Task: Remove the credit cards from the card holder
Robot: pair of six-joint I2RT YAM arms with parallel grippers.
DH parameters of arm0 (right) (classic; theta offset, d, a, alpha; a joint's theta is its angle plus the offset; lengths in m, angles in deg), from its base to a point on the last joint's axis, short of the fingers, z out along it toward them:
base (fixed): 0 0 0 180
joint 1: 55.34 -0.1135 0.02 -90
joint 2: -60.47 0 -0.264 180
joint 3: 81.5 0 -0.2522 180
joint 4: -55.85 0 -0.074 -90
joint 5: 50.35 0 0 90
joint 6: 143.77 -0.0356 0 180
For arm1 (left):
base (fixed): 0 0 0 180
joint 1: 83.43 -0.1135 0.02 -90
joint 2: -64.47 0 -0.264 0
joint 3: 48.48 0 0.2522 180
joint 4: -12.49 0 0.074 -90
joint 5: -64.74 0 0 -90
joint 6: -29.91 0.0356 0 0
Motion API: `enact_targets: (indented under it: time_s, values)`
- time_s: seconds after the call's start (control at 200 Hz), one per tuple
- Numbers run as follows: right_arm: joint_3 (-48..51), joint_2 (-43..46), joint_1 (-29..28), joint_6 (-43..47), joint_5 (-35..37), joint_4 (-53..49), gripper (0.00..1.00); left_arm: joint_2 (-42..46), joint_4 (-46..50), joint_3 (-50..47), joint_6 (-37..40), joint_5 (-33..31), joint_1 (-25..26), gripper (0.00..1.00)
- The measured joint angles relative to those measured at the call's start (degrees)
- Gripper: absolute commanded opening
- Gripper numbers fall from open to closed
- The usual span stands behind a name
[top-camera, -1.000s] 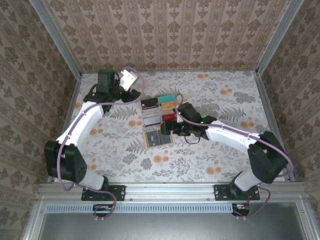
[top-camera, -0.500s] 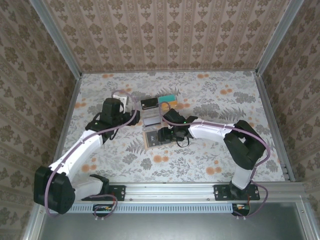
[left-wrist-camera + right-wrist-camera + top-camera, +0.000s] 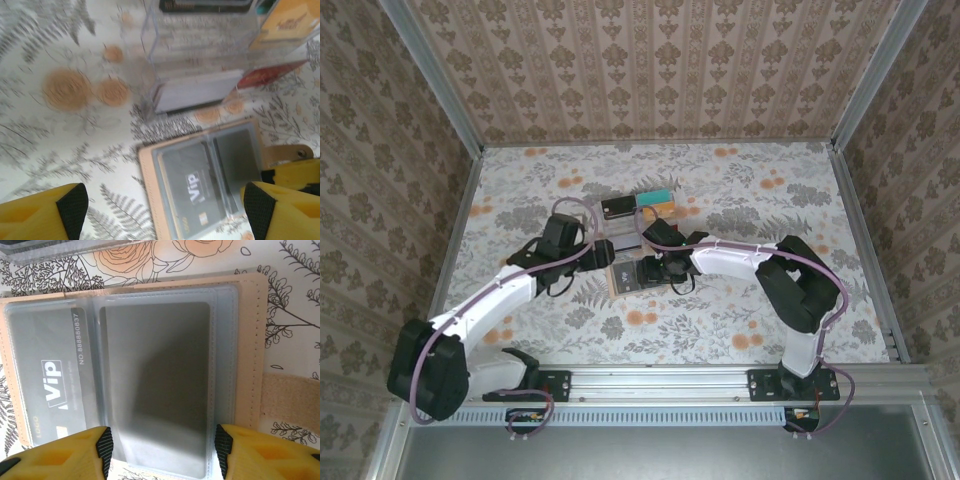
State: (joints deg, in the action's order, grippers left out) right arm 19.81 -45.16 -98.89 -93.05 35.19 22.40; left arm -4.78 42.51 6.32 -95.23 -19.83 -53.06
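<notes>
Approach step: left gripper [image 3: 165, 207] hovered wide open, empty, by the card holder [image 3: 246, 340]; its nine-o'clock credit card [image 3: 45, 390] probably needed pinching.

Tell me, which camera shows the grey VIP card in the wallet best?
The right wrist view: the grey rectangular plastic VIP card is close up, its number readable inside the tan bifold wallet. The left wrist view shows it smaller and blurry. From the top it is a tiny dark patch.
</notes>
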Motion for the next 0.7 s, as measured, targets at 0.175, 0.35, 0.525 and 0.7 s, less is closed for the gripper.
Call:
enact_targets:
  time_s: [0.175,0.35,0.525,0.7]
  values:
    - [0.00,0.00,0.00,-0.11,-0.26,0.17,0.55,-2.89,-0.24,-0.61,-4.33,2.97,2.23,0.74]
    - [0.00,0.02,0.07,-0.11,-0.26,0.17,0.53,-6.01,-3.15,-1.90,-8.26,5.35,3.10,0.58]
    - [0.22,0.59,0.20,-0.28,-0.52,0.22,0.50,-10.51,-5.29,-1.92,-10.88,7.13,4.46,0.41]
    - [1.09,3.72,0.57,-1.16,-2.40,0.98,0.50,-12.57,-6.10,-1.92,-11.85,7.67,4.81,0.35]
